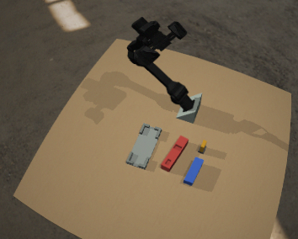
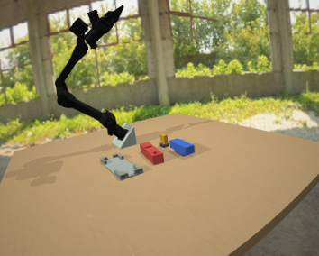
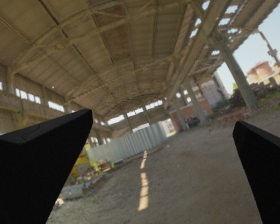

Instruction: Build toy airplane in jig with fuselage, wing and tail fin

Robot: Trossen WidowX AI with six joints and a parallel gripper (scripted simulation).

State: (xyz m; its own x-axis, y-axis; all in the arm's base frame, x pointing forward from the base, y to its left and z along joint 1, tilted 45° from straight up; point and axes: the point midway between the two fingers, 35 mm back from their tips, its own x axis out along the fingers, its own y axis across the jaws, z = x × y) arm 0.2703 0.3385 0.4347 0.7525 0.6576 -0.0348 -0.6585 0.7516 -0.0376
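The grey cradle (image 1: 144, 146) (image 2: 121, 166) lies flat with raised corner blocks and holds no part. The red fuselage (image 1: 173, 155) (image 2: 148, 153) lies beside it, outside the cradle, with two dark sockets facing up. The blue wing (image 1: 194, 171) (image 2: 181, 146) lies on the far side of the fuselage from the cradle; its tab is mostly hidden beneath. The small orange tail fin (image 1: 204, 145) (image 2: 164, 138) stands upright on a dark foot near the wing. My gripper (image 2: 122, 7) (image 3: 164, 122) is open and empty, high above the table and well away from all parts, pointing up and outward.
The arm's grey wedge base (image 1: 188, 117) (image 2: 128, 139) stands on the wooden table (image 1: 97, 168) (image 2: 180, 207), behind the parts in the exterior view. Arm shadows fall across the table. The wrist view shows the hall's roof and ground, with no parts.
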